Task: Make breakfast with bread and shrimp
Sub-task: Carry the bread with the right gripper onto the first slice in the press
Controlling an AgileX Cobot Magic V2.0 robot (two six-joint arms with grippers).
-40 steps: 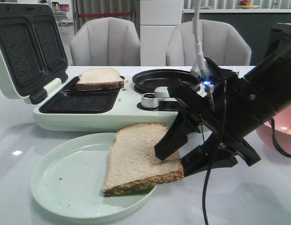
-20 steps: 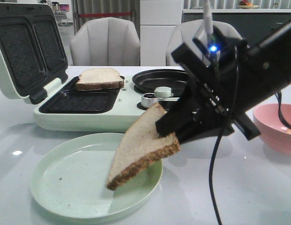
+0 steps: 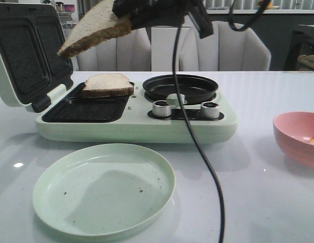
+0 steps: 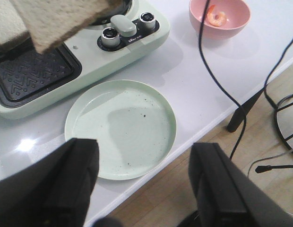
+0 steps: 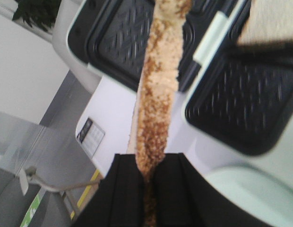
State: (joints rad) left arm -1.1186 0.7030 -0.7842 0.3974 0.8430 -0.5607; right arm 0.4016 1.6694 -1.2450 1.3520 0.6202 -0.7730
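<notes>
My right gripper [image 3: 127, 11] is shut on one bread slice [image 3: 91, 29] and holds it tilted, high above the open sandwich maker [image 3: 131, 121]. In the right wrist view the fingers [image 5: 125, 189] clamp the slice's brown crust edge [image 5: 160, 80]. The second bread slice [image 3: 107, 84] lies in the maker's rear tray and also shows in the right wrist view [image 5: 274, 21]. A shrimp [image 4: 216, 15] lies in the pink bowl [image 4: 231, 26] to the right. My left gripper [image 4: 144, 184] is open and empty above the table's near edge, by the plate.
A pale green plate [image 3: 104, 187] lies in front of the maker, with only crumbs on it. The maker's lid [image 3: 25, 55] stands open at the left. A round black pan [image 3: 180, 87] and two knobs [image 3: 162, 108] are on its right half. A black cable [image 3: 197, 147] hangs across the middle.
My right gripper has lifted the bread slice off the green plate and carried it up and to the left, over the sandwich maker. The plate is left bare.
</notes>
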